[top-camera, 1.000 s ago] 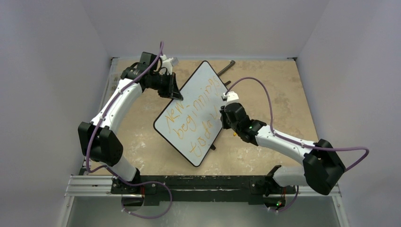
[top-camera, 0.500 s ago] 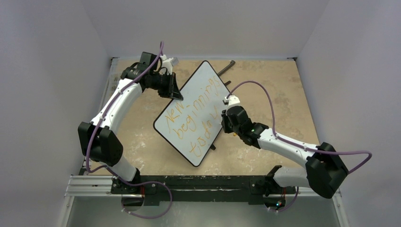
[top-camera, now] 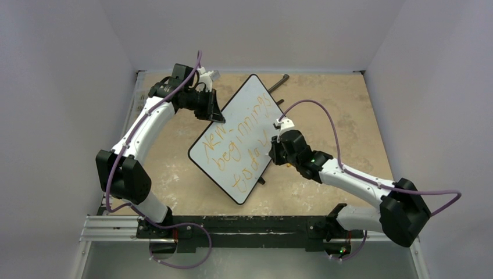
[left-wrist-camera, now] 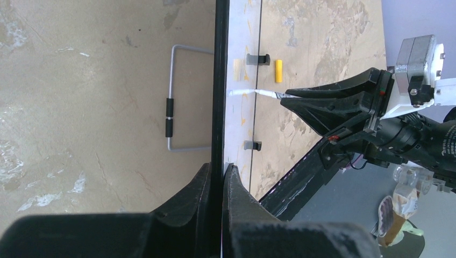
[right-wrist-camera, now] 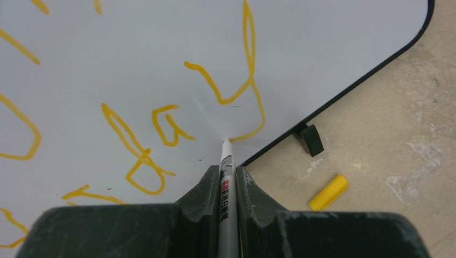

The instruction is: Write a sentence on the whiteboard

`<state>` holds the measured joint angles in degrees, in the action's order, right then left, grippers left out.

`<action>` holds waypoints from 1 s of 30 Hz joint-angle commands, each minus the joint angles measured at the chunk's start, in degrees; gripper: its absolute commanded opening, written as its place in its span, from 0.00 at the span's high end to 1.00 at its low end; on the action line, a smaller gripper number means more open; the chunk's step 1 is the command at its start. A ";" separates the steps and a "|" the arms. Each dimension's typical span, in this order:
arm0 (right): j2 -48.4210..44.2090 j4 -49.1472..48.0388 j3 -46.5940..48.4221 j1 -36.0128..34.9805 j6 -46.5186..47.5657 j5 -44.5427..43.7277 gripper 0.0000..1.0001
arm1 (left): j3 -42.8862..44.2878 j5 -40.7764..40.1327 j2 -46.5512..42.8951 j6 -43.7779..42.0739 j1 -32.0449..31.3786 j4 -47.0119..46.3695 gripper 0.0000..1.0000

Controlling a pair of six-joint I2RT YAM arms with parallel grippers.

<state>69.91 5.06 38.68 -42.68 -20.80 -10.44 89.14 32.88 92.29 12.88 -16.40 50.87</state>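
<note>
Left pincer [left-wrist-camera: 218, 167] is clenching the seemingly stiff, light whiteboard [left-wrist-camera: 244, 107] by its rim; right pincer [right-wrist-camera: 228, 171] is grasping the slim marker [right-wrist-camera: 226, 188], tip just ahead, touching the sentence [right-wrist-camera: 249, 48]

We took this for a robotics lab test cell, not a home or shop. Plain pale walls [top-camera: 52, 87] boxed in a mottled tan tabletop [top-camera: 349, 110] on 3 sides. 2 white-and-black robot arms, the left arm [top-camera: 148, 119] and the right arm [top-camera: 354, 180], were bolted to a metal rail [top-camera: 113, 228] at the near edge. Purple cables [top-camera: 314, 101] looped along them, and a small camera box [left-wrist-camera: 418, 51] sat on each wrist.
</note>
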 commanded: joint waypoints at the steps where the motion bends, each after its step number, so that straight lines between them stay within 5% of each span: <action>1: -3.03 -0.38 4.79 -0.57 -1.81 4.05 1.00 | 1.03 -9.42 -0.97 -2.69 0.58 1.41 1.00; 11: -19.06 6.62 12.86 -0.57 -1.46 -1.99 1.00 | 0.52 -8.98 -1.34 -2.39 0.59 1.02 1.00; 23: -28.56 7.12 5.49 -0.56 -6.18 -5.16 1.00 | -0.81 -13.10 0.95 -2.41 0.58 0.52 1.00; 30: -31.06 8.58 4.42 -0.55 -6.38 -5.75 1.00 | -1.54 -14.85 2.07 -2.82 0.67 0.59 0.86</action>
<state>40.84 13.93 43.05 -43.11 -26.17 -14.37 89.08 30.37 92.99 12.93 -16.45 50.78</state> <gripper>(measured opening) 0.095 0.122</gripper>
